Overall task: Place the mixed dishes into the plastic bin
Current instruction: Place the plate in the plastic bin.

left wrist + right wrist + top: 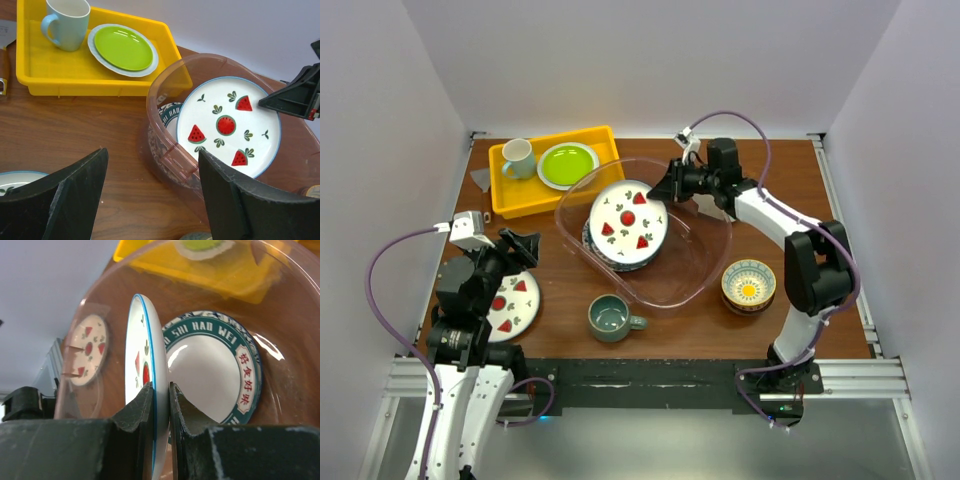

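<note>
Reaching in from the right of the top view, the right arm stretches leftward across the bench (790,180), its forearm low and its right hand (161,387) at the far right rim of the plastic bin (705,262). Its two fingers are clamped on the edge of a white fruit-marked plate (628,218), one finger on each face. That plate sits inside the bin's outline at centre frame, tilted, over a green-rimmed plate (215,370) lying on the bin's floor; whether the two touch cannot be told.

At lower left the left arm is folded up near its base. The left hand (152,155) points toward the bin with its fingers spread wide and nothing between them. It hangs over a second fruit-marked plate (515,305) resting on the bench.

A grey-green mug (610,318) stands just below the bin, and a patterned bowl (749,284) stands to the bin's lower right. A yellow tray (510,205) at upper left holds a pale mug (518,157) and a lime-green plate (566,164).
</note>
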### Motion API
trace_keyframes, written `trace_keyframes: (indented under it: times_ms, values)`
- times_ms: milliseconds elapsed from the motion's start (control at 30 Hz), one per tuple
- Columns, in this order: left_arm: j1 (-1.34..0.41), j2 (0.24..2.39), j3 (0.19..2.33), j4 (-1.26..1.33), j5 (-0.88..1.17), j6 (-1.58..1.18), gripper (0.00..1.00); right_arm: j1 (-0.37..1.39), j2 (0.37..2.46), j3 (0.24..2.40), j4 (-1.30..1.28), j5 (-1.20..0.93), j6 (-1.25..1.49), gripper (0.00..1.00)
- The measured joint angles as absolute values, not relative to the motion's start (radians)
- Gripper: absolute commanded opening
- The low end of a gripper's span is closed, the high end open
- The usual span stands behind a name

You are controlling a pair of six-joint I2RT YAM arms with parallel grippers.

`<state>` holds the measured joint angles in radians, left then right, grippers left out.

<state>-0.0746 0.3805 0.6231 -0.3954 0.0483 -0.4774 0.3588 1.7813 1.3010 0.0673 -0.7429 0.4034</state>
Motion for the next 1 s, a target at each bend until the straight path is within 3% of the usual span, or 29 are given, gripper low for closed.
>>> trace_keyframes:
  times_ms: [200,333,433,733,1000]
  values:
    - [-0.075,0.385,0.623,-0.395,0.048,-0.477,0.78,0.368,1.866,1.316,0.031,-0.683,0.367,0.01]
    - [-0.075,0.387,0.623,-0.395,0.048,-0.477,0.78,0.379,1.906,1.340,-0.004,-0.635,0.347,0.22]
    - [-0.075,0.387,0.623,-0.391,0.048,-0.477,0.78,0.392,1.912,1.360,-0.029,-0.603,0.323,0.31]
    - [-0.075,0.390,0.623,-0.382,0.048,-0.477,0.78,0.425,1.917,1.398,-0.115,-0.494,0.212,0.43]
    - [-0.075,0.391,0.623,-0.382,0.048,-0.477,0.78,0.509,1.943,1.431,-0.197,-0.349,0.072,0.59]
